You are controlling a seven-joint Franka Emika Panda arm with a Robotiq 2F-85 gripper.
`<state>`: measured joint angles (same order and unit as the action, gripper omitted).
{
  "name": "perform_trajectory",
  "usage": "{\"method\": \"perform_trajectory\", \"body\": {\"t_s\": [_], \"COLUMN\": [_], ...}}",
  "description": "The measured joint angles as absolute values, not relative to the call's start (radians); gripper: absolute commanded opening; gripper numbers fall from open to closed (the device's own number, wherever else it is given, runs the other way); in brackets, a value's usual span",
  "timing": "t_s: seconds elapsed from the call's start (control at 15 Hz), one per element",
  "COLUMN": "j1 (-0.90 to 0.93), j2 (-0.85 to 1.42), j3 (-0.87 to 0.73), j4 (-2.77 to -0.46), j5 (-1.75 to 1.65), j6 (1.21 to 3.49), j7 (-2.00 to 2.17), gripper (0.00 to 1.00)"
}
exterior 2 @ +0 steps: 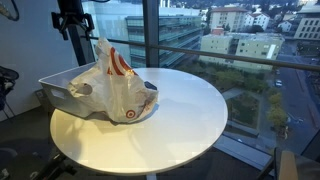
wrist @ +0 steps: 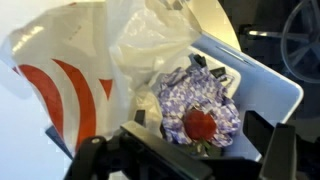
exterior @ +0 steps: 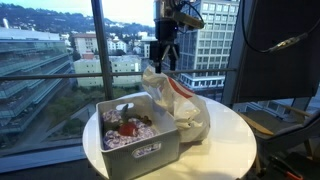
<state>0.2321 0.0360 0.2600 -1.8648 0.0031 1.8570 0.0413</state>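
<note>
Support surface: one round white table (exterior: 228,140) (exterior 2: 195,115), with a smooth top, seen in both exterior views. Two items rest directly on it. A pale rectangular bin (exterior: 145,152) stands upright near the table's edge, with a handle hole in its front wall. A white plastic bag (exterior: 186,108) with red markings sits against the bin's side, its body slumped and its top peaked.

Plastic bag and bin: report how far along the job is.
Done: the plastic bag stands on the table, slumped against the bin. In hand: nothing; the gripper hangs open above the bag's peak, jaws apart in the wrist view. Left: the red item and the purple-patterned wrapper lie in the bin, outside the bag.
</note>
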Motion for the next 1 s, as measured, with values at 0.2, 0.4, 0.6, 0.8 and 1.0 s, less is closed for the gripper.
{"method": "perform_trajectory", "body": {"t_s": [0.2, 0.4, 0.6, 0.8, 1.0], "j1": [0.237, 0.252, 0.264, 0.270, 0.271], "j2": [0.033, 0.035, 0.035, 0.035, 0.035], "j3": [0.261, 0.264, 0.265, 0.265, 0.265], "j4": [-1.936, -2.009, -2.070, -2.105, -2.119], "j5": [-0.098, -0.215, -0.307, -0.309, -0.310], "j6": [1.845, 1.846, 1.851, 1.890, 1.938], "j7": [0.196, 0.354, 0.495, 0.597, 0.689], "gripper": [1.00, 1.00, 1.00, 1.00, 1.00]}}
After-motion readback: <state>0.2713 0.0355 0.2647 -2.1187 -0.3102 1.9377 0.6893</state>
